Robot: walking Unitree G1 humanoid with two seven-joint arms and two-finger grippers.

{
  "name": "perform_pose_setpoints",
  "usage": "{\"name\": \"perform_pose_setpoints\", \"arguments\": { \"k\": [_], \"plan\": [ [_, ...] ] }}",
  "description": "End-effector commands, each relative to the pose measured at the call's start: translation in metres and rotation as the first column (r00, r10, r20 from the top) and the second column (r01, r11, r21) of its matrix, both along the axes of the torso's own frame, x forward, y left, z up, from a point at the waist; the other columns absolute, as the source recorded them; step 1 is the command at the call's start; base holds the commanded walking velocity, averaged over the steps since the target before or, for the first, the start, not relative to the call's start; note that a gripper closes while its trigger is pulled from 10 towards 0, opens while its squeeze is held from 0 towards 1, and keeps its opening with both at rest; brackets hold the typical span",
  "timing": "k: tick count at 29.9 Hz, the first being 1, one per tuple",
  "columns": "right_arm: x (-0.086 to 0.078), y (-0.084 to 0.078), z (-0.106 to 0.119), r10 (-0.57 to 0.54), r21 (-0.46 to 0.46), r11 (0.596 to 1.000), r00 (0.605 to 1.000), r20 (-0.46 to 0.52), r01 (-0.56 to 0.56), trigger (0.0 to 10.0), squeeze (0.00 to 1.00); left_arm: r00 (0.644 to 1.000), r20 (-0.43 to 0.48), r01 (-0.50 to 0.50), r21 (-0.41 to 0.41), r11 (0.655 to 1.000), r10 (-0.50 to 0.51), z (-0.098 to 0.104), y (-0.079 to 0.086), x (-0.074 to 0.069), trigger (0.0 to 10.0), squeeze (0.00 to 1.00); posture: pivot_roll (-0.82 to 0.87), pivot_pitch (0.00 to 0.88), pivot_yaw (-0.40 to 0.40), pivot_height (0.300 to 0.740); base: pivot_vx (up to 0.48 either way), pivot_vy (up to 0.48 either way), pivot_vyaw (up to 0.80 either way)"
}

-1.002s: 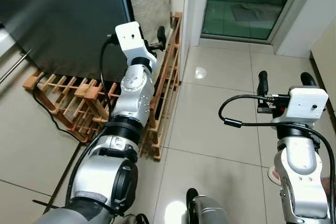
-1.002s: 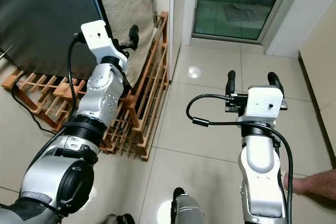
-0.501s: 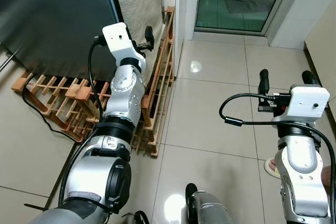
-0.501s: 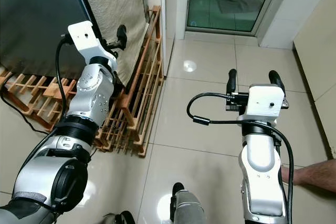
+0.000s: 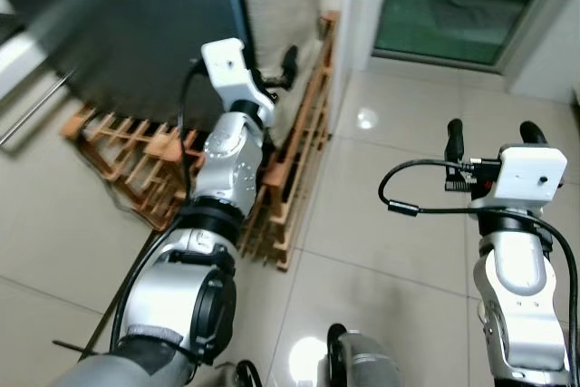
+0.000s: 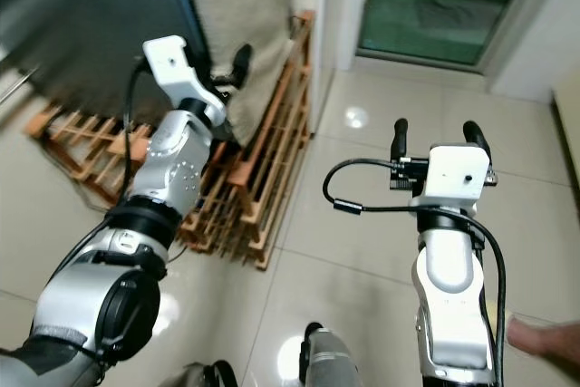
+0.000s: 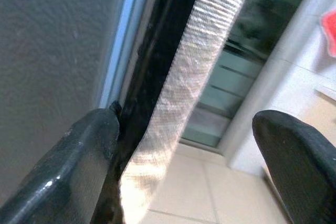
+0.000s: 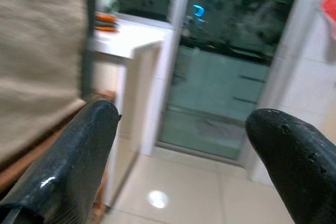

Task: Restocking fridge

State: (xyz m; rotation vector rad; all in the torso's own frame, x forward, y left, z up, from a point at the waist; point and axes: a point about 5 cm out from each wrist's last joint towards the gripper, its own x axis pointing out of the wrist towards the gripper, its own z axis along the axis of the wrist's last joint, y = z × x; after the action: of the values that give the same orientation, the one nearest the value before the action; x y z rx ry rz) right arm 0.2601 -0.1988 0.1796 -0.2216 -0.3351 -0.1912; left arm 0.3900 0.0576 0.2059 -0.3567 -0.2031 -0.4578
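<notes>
- Left eye view: the left gripper (image 5: pixel 281 68) is raised at upper centre, fingers spread and empty, close to the dark fridge (image 5: pixel 127 33) that fills the upper left. I judge it is held there to reach the fridge's edge. A wooden rack (image 5: pixel 299 169) stands under the fridge at centre.
- Right eye view: the right gripper (image 6: pixel 433 138) hangs over bare floor (image 6: pixel 353 215) at centre right, fingers apart, holding nothing, likely kept clear while waiting. No goods for restocking can be made out.
- Left wrist view: the fingers (image 7: pixel 89 156) straddle the fridge's corner.
- Right wrist view: open fingers (image 8: pixel 79 145) face a glass door (image 8: pixel 220 103).
</notes>
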Motion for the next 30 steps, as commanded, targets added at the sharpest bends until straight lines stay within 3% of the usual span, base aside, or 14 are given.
{"name": "perform_pose_setpoints", "arguments": {
  "k": [1, 4, 7, 10, 13, 16, 21, 27, 30],
  "plan": [
    [0.000, 0.000, -0.001, 0.006, -0.005, 1.000, 1.000, -0.006, -0.006, 10.0, 0.27, 0.978, 0.028, 0.207, 0.043, 0.977, -0.209, 0.004, -0.035, -0.009, 10.0, 0.00, -0.28, 0.140, 0.053, 0.732, 0.000, 0.000, 0.00],
    [0.000, -0.001, -0.002, 0.003, -0.006, 1.000, 1.000, -0.007, -0.003, 10.0, 0.27, 0.946, 0.044, 0.320, 0.010, 0.947, -0.320, 0.004, -0.052, -0.017, 10.0, 0.00, -0.28, 0.141, 0.055, 0.732, 0.000, 0.000, 0.00],
    [-0.001, 0.000, -0.003, 0.001, -0.004, 1.000, 1.000, -0.008, -0.001, 10.0, 0.27, 0.894, 0.063, 0.446, -0.051, 0.894, -0.443, 0.005, -0.073, -0.028, 10.0, 0.00, -0.29, 0.144, 0.060, 0.732, 0.000, 0.000, 0.00],
    [-0.001, 0.000, -0.004, -0.001, -0.002, 1.000, 1.000, -0.010, 0.001, 10.0, 0.27, 0.861, 0.087, 0.507, -0.086, 0.858, -0.500, 0.009, -0.086, -0.035, 10.0, 0.00, -0.29, 0.144, 0.063, 0.732, 0.000, 0.000, 0.00],
    [0.000, 0.001, -0.004, -0.003, 0.000, 1.000, 1.000, -0.011, 0.003, 10.0, 0.27, 0.861, 0.090, 0.507, -0.088, 0.857, -0.500, 0.010, -0.090, -0.037, 10.0, 0.00, -0.29, 0.143, 0.067, 0.732, 0.000, 0.000, 0.00],
    [-0.002, 0.001, 0.001, -0.012, 0.005, 1.000, 1.000, 0.009, 0.012, 10.0, 0.27, 0.888, 0.094, 0.459, -0.120, 0.880, -0.450, 0.014, -0.077, -0.034, 10.0, 0.00, -0.29, 0.146, 0.074, 0.732, 0.000, 0.000, 0.00],
    [-0.008, -0.001, 0.009, -0.020, 0.007, 1.000, 0.999, 0.042, 0.020, 10.0, 0.27, 0.944, 0.171, 0.311, -0.185, 0.932, -0.281, 0.039, -0.033, -0.042, 10.0, 0.00, -0.28, 0.147, 0.068, 0.732, 0.000, 0.000, 0.00],
    [-0.003, -0.002, 0.008, -0.011, 0.002, 1.000, 0.999, 0.041, 0.011, 10.0, 0.27, 0.965, 0.201, 0.203, -0.167, 0.965, -0.168, 0.047, -0.010, -0.043, 10.0, 0.00, -0.25, 0.138, 0.059, 0.732, 0.000, 0.000, 0.00],
    [0.002, -0.001, 0.006, -0.007, 0.007, 1.000, 0.999, 0.033, 0.007, 10.0, 0.27, 0.977, 0.175, 0.148, -0.145, 0.978, -0.122, 0.045, -0.003, -0.040, 10.0, 0.00, -0.24, 0.133, 0.057, 0.732, 0.000, 0.000, 0.00]
  ]
}}
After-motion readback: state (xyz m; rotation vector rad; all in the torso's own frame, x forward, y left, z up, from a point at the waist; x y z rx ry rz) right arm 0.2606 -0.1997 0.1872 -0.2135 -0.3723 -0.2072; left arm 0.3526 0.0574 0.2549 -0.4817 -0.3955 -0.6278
